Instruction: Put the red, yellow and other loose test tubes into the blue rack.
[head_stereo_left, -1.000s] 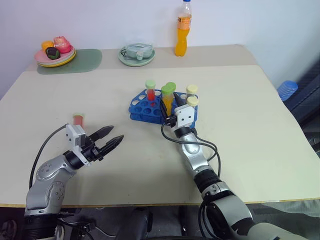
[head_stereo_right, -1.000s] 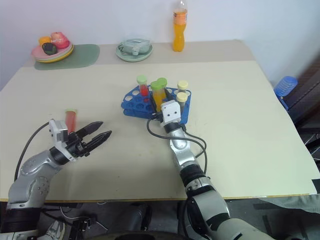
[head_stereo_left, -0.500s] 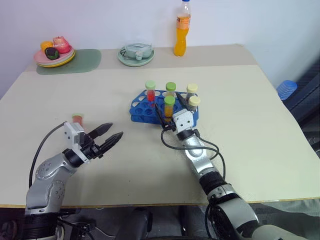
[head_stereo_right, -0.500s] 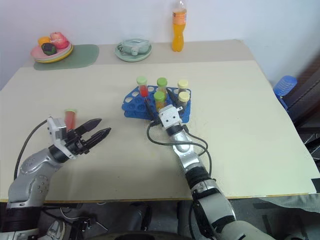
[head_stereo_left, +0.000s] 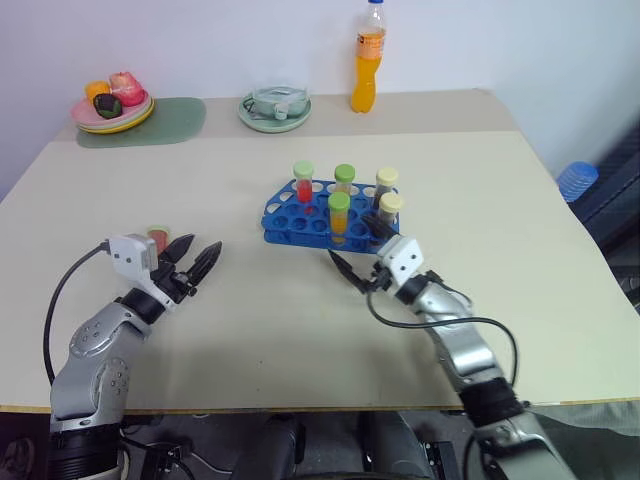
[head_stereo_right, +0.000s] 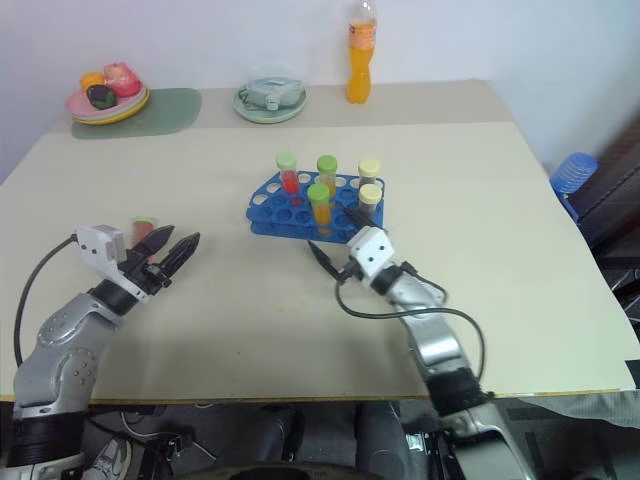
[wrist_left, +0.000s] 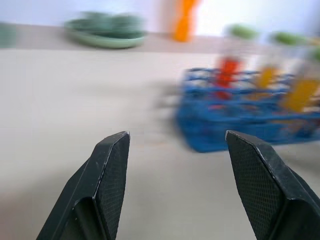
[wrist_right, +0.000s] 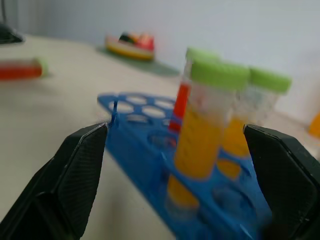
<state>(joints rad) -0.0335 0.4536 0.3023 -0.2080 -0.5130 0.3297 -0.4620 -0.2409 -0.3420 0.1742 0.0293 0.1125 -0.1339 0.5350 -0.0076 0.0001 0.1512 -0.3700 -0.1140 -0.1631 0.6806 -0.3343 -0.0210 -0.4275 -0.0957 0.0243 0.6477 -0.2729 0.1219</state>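
5 tubes (head_stereo_left: 339, 212) stand in the rack (head_stereo_left: 300, 222) at mid-table; 1 loose tube (head_stereo_right: 143, 228) lies well to its left

The right gripper (wrist_right: 175, 175) has its two black fingers (wrist_right: 75, 175) spread wide apart, empty. Between them stands the blue rack (wrist_right: 145, 145) with upright tubes: a yellow-orange tube (wrist_right: 202, 135) with green cap nearest, a red tube (wrist_right: 181, 107) behind it. Far away, a loose red tube (wrist_right: 20, 70) lies on the table (wrist_right: 60, 100).
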